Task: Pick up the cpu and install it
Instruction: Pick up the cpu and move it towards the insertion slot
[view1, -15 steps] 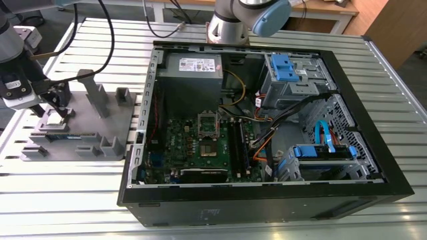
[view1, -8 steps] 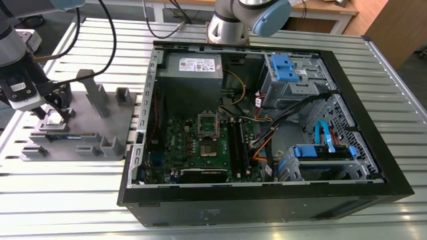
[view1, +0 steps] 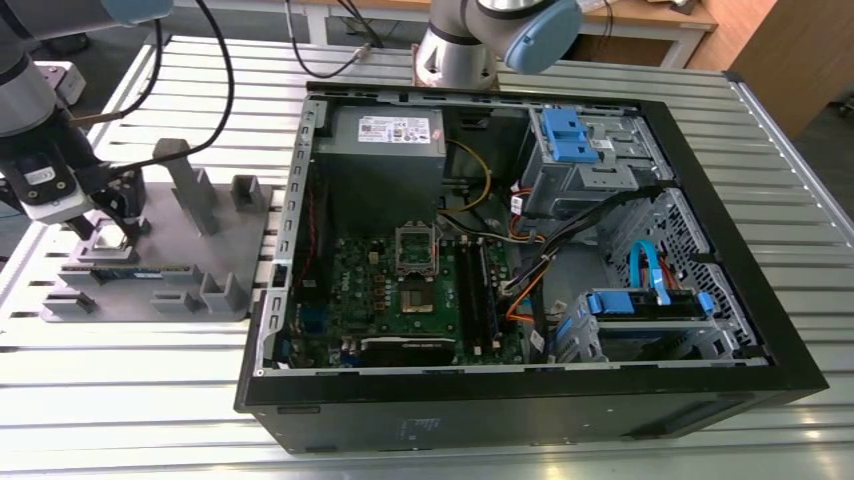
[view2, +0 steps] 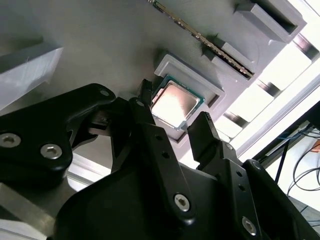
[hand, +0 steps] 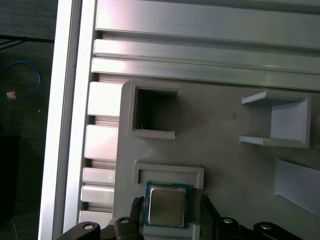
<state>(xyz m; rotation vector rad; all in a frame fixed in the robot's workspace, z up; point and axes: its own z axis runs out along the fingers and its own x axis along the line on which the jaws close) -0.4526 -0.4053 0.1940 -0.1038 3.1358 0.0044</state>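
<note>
The cpu (hand: 166, 206) is a small square chip with a silvery top and a green rim, lying flat in a shallow grey pocket of the holder tray (hand: 225, 150). In both wrist views my gripper (hand: 170, 201) hangs just over it, open, with one black fingertip (hand: 136, 203) on each side and a small gap between each tip and the chip's edge. The second wrist view shows the cpu (view2: 173, 104) between the same fingers (view2: 202, 127). In the exterior view my gripper (view1: 115, 226) is low over the grey holder tray (view1: 174, 250) at the exterior view's left.
An open computer case (view1: 534, 250) lies at the exterior view's right of the tray, with the motherboard's bare socket (view1: 416, 250) near its middle and a grey power-supply box (view1: 387, 135) behind. A long green memory stick (view1: 114, 270) rests on the tray. Upright grey blocks (view1: 180, 170) stand close to the gripper.
</note>
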